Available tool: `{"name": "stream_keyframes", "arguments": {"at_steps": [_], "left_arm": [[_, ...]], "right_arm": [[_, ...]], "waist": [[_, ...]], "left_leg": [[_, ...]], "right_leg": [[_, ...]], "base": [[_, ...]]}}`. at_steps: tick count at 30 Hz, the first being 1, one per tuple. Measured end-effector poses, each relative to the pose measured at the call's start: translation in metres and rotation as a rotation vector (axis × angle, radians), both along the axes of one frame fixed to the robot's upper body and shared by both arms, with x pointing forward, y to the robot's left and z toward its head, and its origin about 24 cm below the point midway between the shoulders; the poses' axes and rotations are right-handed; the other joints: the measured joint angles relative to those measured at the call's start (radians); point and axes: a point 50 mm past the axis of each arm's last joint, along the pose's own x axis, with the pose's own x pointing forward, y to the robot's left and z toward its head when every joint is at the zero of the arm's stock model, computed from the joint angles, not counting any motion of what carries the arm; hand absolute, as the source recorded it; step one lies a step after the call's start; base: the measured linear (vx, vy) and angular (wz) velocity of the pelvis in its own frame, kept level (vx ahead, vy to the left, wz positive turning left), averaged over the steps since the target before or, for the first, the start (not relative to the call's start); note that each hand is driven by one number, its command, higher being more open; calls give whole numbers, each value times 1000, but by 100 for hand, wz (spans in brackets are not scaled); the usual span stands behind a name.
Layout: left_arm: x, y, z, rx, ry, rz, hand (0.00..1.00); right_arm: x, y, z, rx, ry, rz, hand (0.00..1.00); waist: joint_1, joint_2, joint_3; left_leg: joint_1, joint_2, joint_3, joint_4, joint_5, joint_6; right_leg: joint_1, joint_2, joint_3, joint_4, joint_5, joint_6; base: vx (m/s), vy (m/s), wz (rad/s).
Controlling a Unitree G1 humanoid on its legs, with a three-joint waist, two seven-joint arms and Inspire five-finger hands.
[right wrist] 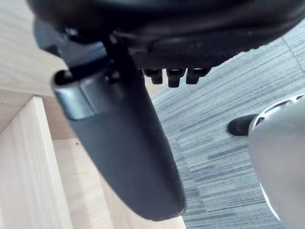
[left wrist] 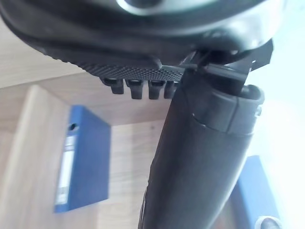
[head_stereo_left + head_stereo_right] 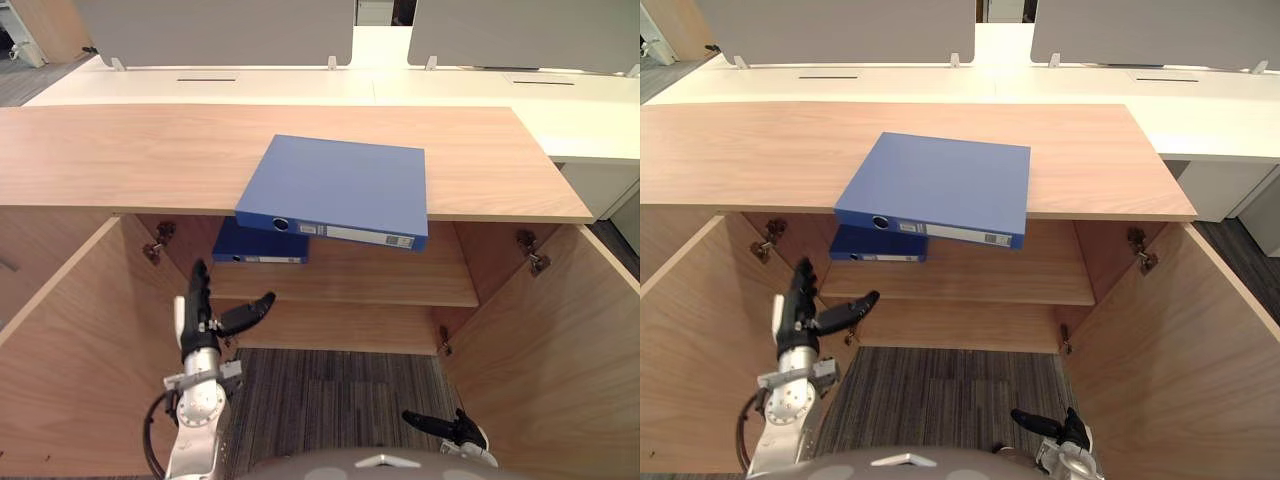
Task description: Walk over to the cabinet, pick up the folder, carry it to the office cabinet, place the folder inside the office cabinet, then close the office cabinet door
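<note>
A blue folder (image 3: 340, 188) lies flat on the wooden cabinet top (image 3: 130, 165), its spine hanging over the front edge. Below it, a second, darker blue folder (image 3: 260, 245) lies on the shelf (image 3: 380, 275) inside the open cabinet; the left wrist view shows it too (image 2: 83, 164). My left hand (image 3: 200, 315) is raised in front of the cabinet's left side, below the folders, fingers straight and thumb spread, holding nothing. My right hand (image 3: 445, 428) hangs low at the lower right over the carpet, open and empty.
Both cabinet doors stand wide open: the left door (image 3: 70, 350) and the right door (image 3: 570, 350) flank me. White desks (image 3: 300, 85) with grey partition screens (image 3: 215, 30) stand behind the cabinet. Grey carpet (image 3: 330, 395) lies between the doors.
</note>
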Motion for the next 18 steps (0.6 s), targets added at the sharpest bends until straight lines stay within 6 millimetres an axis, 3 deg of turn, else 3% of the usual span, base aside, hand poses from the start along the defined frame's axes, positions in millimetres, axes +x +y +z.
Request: {"name": "stream_keyframes", "arguments": {"at_steps": [6, 10, 18], "left_arm": [[5, 5, 46, 217, -177, -72, 100], [6, 4, 56, 338, -201, -111, 100], [12, -32, 91, 537, -377, -360, 100]], "right_arm": [[-6, -3, -2, 6, 24, 18, 100], [-11, -10, -3, -4, 41, 29, 100], [-29, -17, -6, -20, 118, 76, 100]], "waist": [[-3, -1, -17], [-8, 6, -21], [-20, 15, -27]], "left_leg": [[5, -1, -8, 1, -1, 2], [8, -1, -11, 9, -2, 2], [5, 8, -20, 36, -12, -5]], "right_leg": [[8, -1, 9, -2, -1, -2], [13, -1, 17, 3, -7, -5], [5, 10, 49, 42, -41, -7]], "base": [[0, 17, 3], [-48, 3, 2], [-27, -11, 1]]}}
